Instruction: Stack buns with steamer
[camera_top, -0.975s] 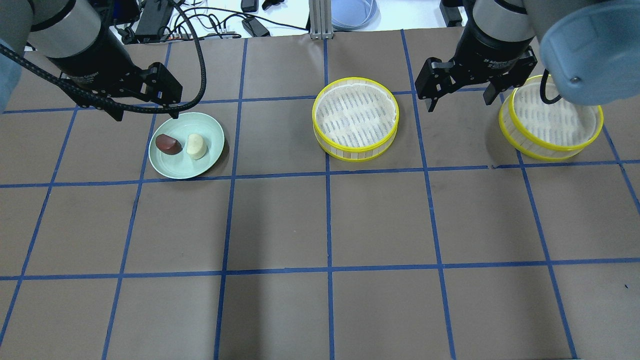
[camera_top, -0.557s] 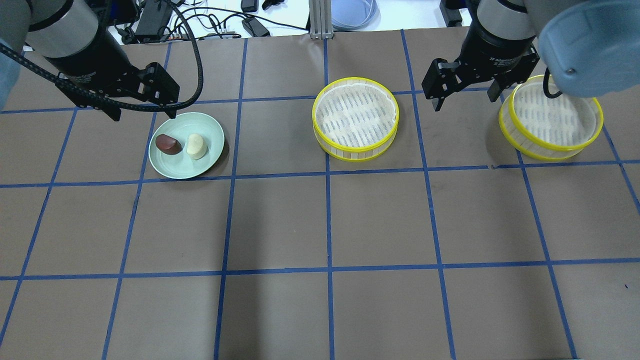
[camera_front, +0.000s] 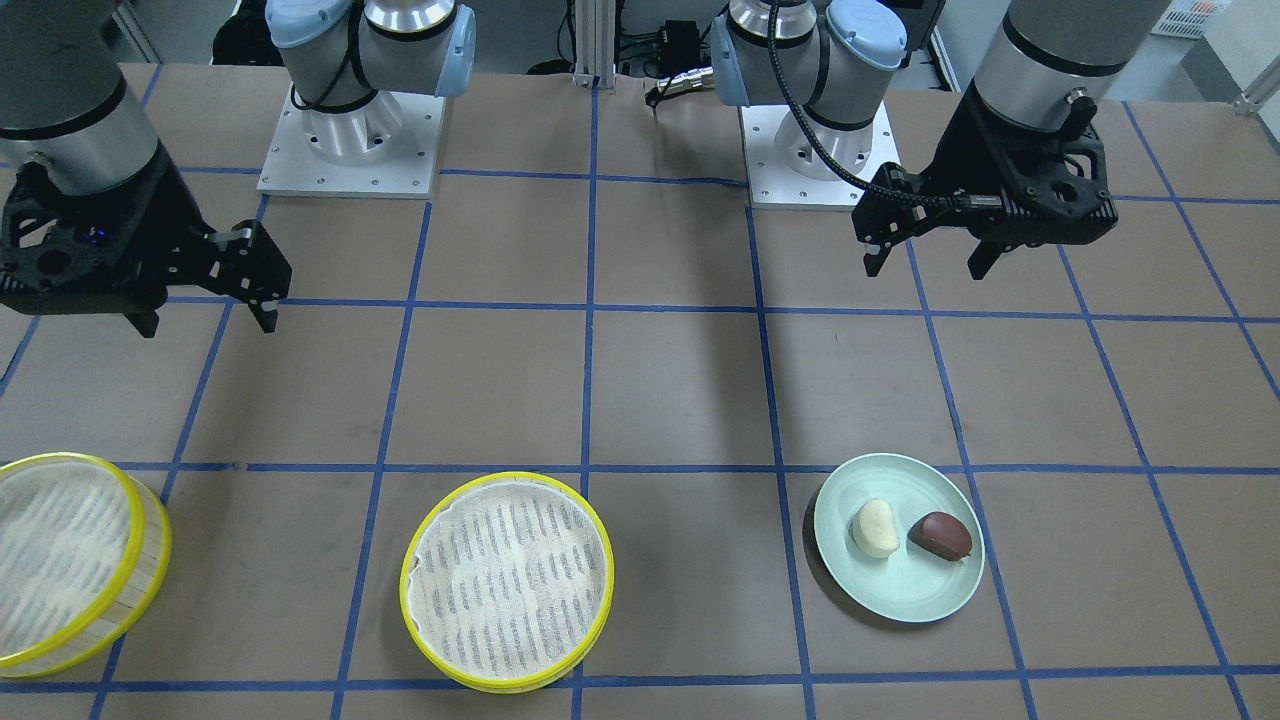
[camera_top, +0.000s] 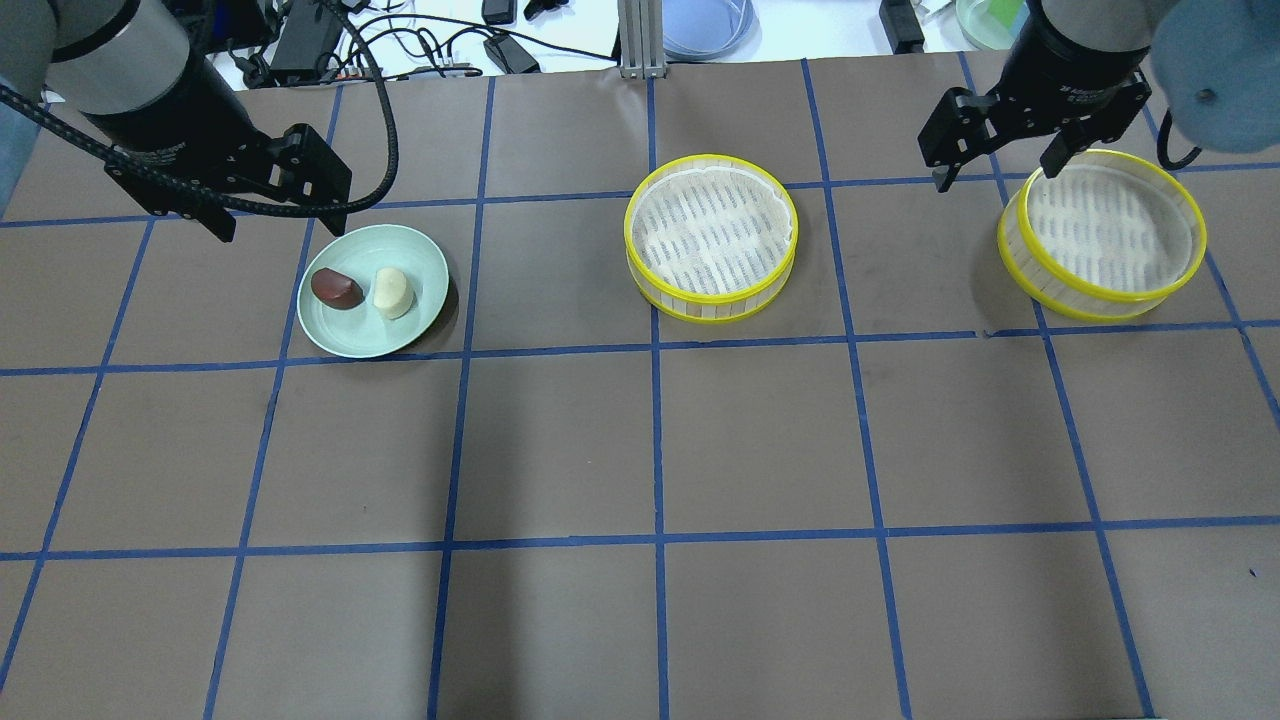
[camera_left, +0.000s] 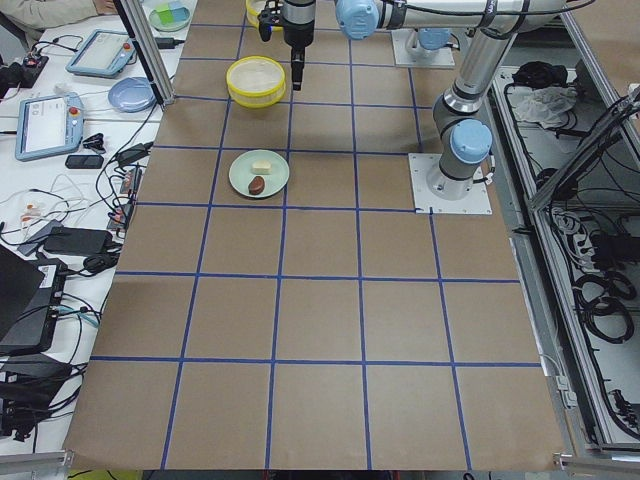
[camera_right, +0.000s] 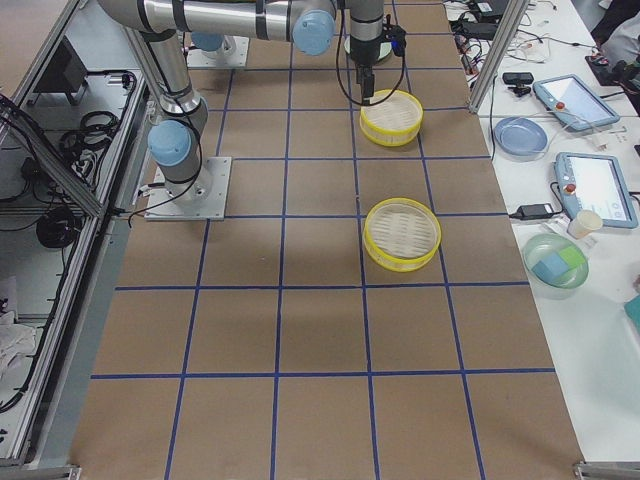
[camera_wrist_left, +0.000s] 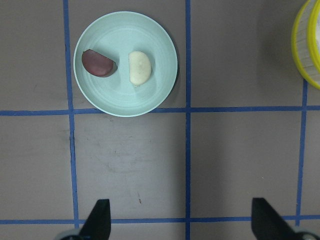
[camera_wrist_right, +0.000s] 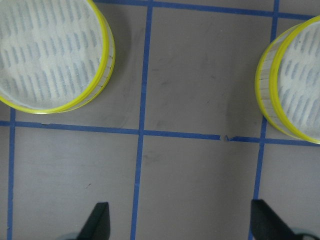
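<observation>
The creamy white bun (camera_top: 393, 292) and the reddish-brown bun (camera_top: 336, 288) lie side by side on a pale green plate (camera_top: 372, 342); the left wrist view shows them too, white bun (camera_wrist_left: 139, 68) and brown bun (camera_wrist_left: 98, 63). Two yellow-rimmed steamer trays with striped cloth liners stand empty: one mid-table (camera_top: 711, 235), one at the right (camera_top: 1102, 235). My left gripper (camera_top: 282, 222) is open and empty, raised on the robot's side of the plate. My right gripper (camera_top: 995, 178) is open and empty, raised between the trays, nearer the right one.
The brown table cover has a blue tape grid. Cables, tablets and bowls lie beyond the far edge (camera_top: 420, 40). Both robot bases (camera_front: 350, 130) stand at the near side. In the right wrist view the two trays (camera_wrist_right: 50, 50) (camera_wrist_right: 300, 95) flank bare table.
In the overhead view my right gripper has moved right and up, toward the right tray's far-left rim. My left gripper has shifted slightly left. Buns and trays have not moved.
</observation>
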